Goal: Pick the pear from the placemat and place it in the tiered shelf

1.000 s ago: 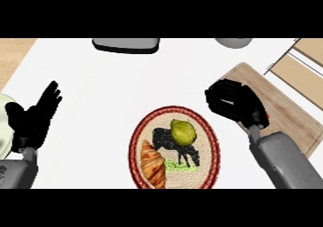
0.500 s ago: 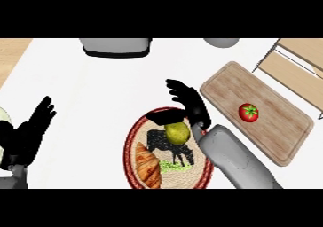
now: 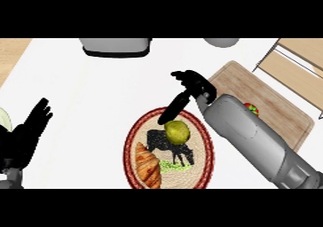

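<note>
At the left edge of the head view the left hand rests with its fingers straight and spread, pointing up. It touches nothing; I judge it is kept there so that it stays out of the way of the other arm.

Near the middle of the white worktop lies the round woven placemat with a red border and a dark animal figure on it. A croissant lies on its left part, and the pear sits close to the mat's centre, a little toward the far side. The pear is not yet lifted.

The right hand hangs over the far rim of the placemat, just behind the pear. Its fingers are relaxed and apart, and one dark finger or the thumb points down toward the pear's top; whether it touches the fruit I cannot tell. The hand closes on nothing. This pose seems to prepare a grasp from above and behind.

To the right, the grey forearm crosses a wooden cutting board, and partly hides a small red fruit on it. At the far right stands the tiered shelf with pale wooden boards, where the pear should go; it is well apart from the placemat.
</note>
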Robot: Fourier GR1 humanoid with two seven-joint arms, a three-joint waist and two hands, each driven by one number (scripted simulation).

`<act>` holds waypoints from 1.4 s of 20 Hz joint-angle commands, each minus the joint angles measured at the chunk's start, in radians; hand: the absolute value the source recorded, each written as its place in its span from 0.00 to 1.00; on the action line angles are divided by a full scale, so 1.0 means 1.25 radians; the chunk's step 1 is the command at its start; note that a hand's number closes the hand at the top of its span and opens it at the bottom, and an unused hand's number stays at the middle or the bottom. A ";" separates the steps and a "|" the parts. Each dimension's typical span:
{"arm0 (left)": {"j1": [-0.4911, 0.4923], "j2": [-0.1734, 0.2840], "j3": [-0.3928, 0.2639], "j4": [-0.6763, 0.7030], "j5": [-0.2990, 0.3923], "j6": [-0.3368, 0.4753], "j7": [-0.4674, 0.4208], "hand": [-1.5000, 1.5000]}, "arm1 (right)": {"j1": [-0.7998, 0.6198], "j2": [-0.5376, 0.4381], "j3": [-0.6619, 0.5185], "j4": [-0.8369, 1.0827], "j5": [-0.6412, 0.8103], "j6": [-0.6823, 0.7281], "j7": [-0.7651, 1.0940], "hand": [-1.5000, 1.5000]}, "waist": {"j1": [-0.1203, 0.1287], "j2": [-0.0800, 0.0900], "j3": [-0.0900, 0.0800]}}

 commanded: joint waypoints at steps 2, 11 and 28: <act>0.008 -0.005 -0.001 0.017 -0.006 -0.010 -0.025 0.50 | -0.075 -0.015 0.030 0.030 -0.096 0.275 0.085 0.00 | 0.005 0.004 -0.001; 0.023 -0.025 -0.006 -0.014 -0.026 0.009 -0.002 0.50 | -0.131 0.034 0.080 0.243 -0.065 0.451 -0.022 0.00 | 0.005 0.004 0.001; 0.021 -0.050 0.034 -0.075 -0.053 -0.014 0.062 0.50 | -0.018 0.102 0.040 0.381 0.187 0.467 -0.229 0.00 | -0.014 -0.002 0.001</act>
